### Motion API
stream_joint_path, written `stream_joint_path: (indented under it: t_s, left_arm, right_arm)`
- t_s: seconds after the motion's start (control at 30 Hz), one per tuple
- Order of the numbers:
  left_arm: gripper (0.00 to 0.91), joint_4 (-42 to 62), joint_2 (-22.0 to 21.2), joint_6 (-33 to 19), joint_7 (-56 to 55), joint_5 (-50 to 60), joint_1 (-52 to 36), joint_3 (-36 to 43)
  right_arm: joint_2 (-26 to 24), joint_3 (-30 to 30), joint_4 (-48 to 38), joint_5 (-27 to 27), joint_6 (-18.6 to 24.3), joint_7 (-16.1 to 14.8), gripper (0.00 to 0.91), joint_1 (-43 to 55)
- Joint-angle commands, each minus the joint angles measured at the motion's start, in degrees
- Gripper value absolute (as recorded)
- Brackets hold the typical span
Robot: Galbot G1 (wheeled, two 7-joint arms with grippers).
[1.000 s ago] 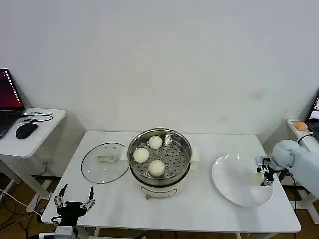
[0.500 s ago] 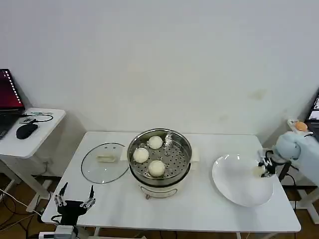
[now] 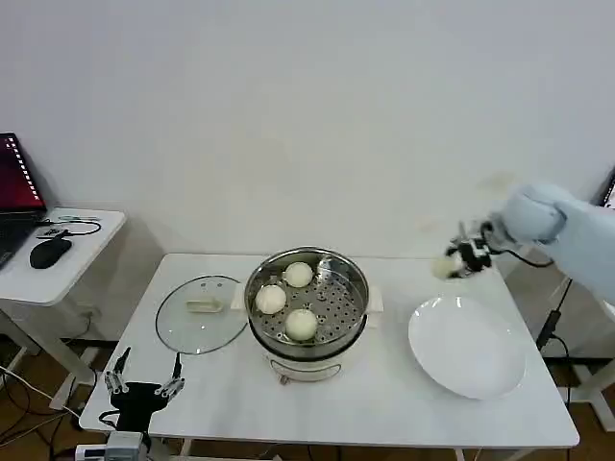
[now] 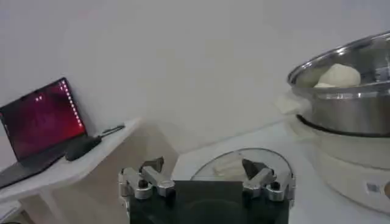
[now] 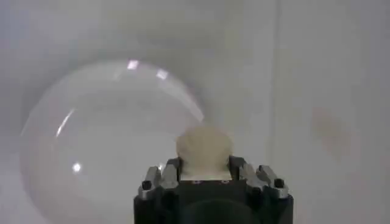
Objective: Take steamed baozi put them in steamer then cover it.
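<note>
White wall backs a white table [image 3: 384,403], with a small side desk at far left carrying a laptop [image 3: 17,187] and a mouse [image 3: 50,252]. Taking the table as a clock face seen from the head camera, the left gripper [image 3: 144,389] idles at about 8 o'clock by the near-left corner, its fingers spread apart and holding nothing; its wrist camera looks across the tabletop toward the cover and the steamer's steel wall. The cover [image 3: 203,314], a clear glass lid with a white bar handle, lies flat on the table at 9 o'clock, just beside the steamer [image 3: 307,312]. The steamer stands near the centre on its white base, with three steamed baozi [image 3: 302,325] resting on its perforated floor: one at 12, one at 9, one at 6 within the basket. At 3 o'clock lies a white plate [image 3: 468,348], bare. Above the plate's far edge, at roughly 1 o'clock, the right gripper [image 3: 458,261] hangs in the air clamped on a fourth baozi [image 5: 204,148], which the right wrist camera shows pinched between the fingers over the plate.
</note>
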Motion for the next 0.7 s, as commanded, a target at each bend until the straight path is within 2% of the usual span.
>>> stream_joint_path:
  t_s: [0.03, 0.1, 0.27, 0.33, 0.5, 0.7]
  left_arm:
    - [0.907, 0.2, -0.66, -0.04, 0.01, 0.34, -0.37, 0.07]
    - [0.907, 0.24, -1.02, -0.04, 0.02, 0.36, -0.52, -0.02]
    - [0.907, -0.99, -1.63, -0.1, 0.13, 0.13, 0.04, -0.64]
    - [0.907, -1.27, -1.63, -0.12, 0.1, 0.03, 0.17, -0.89]
    - [0.907, -1.49, -1.69, -0.14, 0.34, -0.11, -0.05, -0.97]
    - [0.907, -1.36, -1.55, -0.3, 0.27, -0.2, -0.05, -0.75]
  right_arm:
    - [14.65, -10.03, 3.74, 15.1, -7.6, 4.59, 0.524, 13.54]
    - [17.54, -11.14, 3.79, 17.2, -8.5, 5.63, 0.524, 12.96]
    - [20.58, -13.24, 3.94, 22.04, -11.71, 8.82, 0.524, 10.39]
    - [21.05, -14.2, 3.96, 23.83, -13.47, 9.95, 0.524, 9.62]
    - [20.84, -15.83, 3.05, 26.91, -15.53, 10.56, 0.524, 7.96]
    - [21.2, -15.15, 0.41, 26.98, -17.07, 11.93, 0.524, 3.78]
